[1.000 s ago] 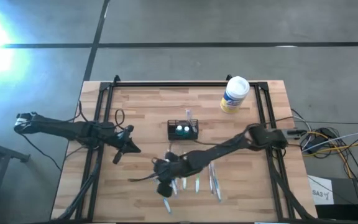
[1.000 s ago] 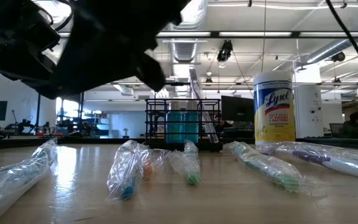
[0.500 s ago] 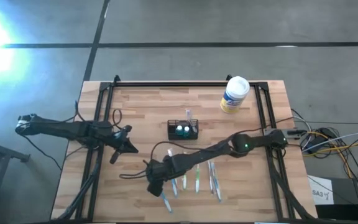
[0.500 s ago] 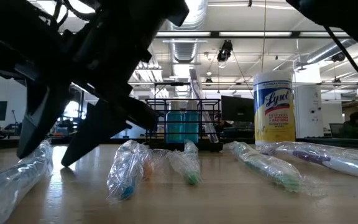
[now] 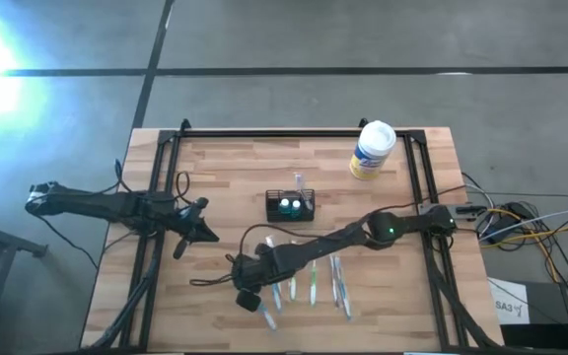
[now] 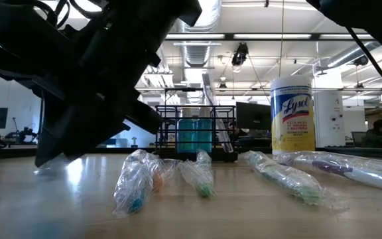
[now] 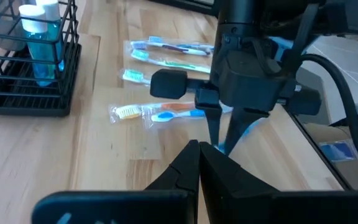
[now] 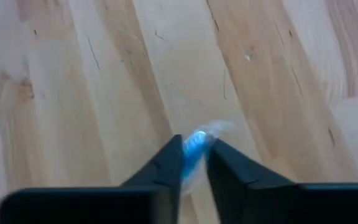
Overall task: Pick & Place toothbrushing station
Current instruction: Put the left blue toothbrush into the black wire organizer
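Observation:
The toothbrushing station, a black wire caddy point(image 5: 291, 206) holding blue bottles, stands on its base at mid-table and also shows in the left wrist view point(image 7: 27, 62). Several toothbrushes in clear wrappers point(image 5: 314, 281) lie in a row nearer the front edge. My right gripper point(image 5: 248, 299) reaches down at the row's left end, shut on the leftmost wrapped toothbrush point(image 5: 264, 316). My left gripper point(image 5: 180, 247) hovers shut over the table's left side, holding nothing. My right gripper pinches the wrapped toothbrush's blue part point(image 8: 196, 140) between its two fingers point(image 8: 166, 158), wrapper and all. The fingers come from above, slanting down. The rest of the toothbrush point(image 5: 266, 320) runs toward the front edge, low at the tabletop.
A white-and-yellow wipes tub point(image 5: 373, 150) stands at the far right. A black frame point(image 5: 264, 133) runs along the table's far and side edges. Bare wood lies between the caddy and the left gripper.
My right gripper has come down and toward the table's left, tipping steeper, onto the leftmost wrapped toothbrush. Its fingers stood wide on either side of the wrapper half a second ago and have now shut on it.

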